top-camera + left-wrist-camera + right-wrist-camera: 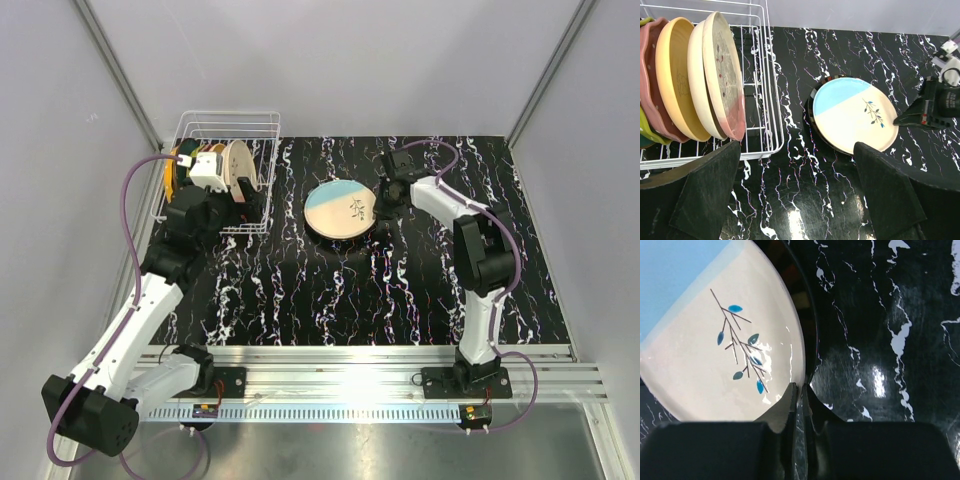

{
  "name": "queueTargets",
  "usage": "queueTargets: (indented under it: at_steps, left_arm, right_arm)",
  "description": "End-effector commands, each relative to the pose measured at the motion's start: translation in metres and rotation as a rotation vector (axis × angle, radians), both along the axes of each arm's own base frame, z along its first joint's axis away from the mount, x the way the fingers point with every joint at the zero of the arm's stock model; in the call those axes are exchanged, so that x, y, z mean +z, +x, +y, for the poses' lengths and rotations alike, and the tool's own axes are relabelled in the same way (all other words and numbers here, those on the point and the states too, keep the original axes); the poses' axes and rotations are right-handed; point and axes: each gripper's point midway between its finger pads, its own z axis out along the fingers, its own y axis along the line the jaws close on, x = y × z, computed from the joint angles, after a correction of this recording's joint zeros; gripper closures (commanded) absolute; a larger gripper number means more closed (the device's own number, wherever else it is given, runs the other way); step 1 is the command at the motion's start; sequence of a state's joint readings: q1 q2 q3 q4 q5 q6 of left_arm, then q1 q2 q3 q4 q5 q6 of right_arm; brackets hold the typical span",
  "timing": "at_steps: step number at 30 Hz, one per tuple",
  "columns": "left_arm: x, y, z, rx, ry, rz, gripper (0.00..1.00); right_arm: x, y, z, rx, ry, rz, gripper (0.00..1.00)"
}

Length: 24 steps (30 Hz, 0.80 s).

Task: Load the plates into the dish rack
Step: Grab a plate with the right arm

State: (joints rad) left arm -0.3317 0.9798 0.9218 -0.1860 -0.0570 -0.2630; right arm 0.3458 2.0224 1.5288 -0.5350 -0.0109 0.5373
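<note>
Overhead, a black tabletop veined with white carries two things. At far left stands the dish rack, a white wire basket whose row of slots runs left to right; several plates stand on edge in it. Right of the rack and apart from it, a cream-and-blue plate lies flat. The right claw sits at this plate's right edge, so the rack lies to its left, beyond the plate. The right arm is nearer the plate, the left arm nearer the rack.

From the left wrist, the left claw hangs wide and holds nothing, its dark fingers framing the rack's near corner. The racked plates lean side by side: scalloped pink, glossy yellow, plain cream, then a speckled beige plate next to the free wire slots. The flat plate is round and shiny, with a sky-blue band and a small leafy sprig.

From the right wrist, the right claw is drawn to a narrow slit, pinching the cream-and-blue plate's rim just beside the sprig. A dark plate lies underneath — whether its edge is caught too I cannot tell. The round plate has no long axis; I judge it must be tipped on edge, face across the rack's length, to fit.
</note>
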Motion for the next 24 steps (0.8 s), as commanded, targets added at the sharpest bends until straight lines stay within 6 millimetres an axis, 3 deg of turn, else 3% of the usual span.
queueTargets:
  at_steps: [1,11,24]
  left_arm:
    - [0.019,0.003,-0.003,-0.014,-0.033,-0.056,0.01]
    - [0.017,0.003,-0.004,-0.017,-0.034,-0.054,0.01]
    - [0.012,0.004,-0.005,-0.019,-0.031,-0.043,0.01]
  right_arm:
    - [0.054,-0.003,-0.001,0.031,0.012,-0.101,1.00]
    - [0.052,-0.032,-0.011,0.034,0.006,-0.087,1.00]
    - [0.038,-0.051,-0.015,0.039,0.014,-0.070,1.00]
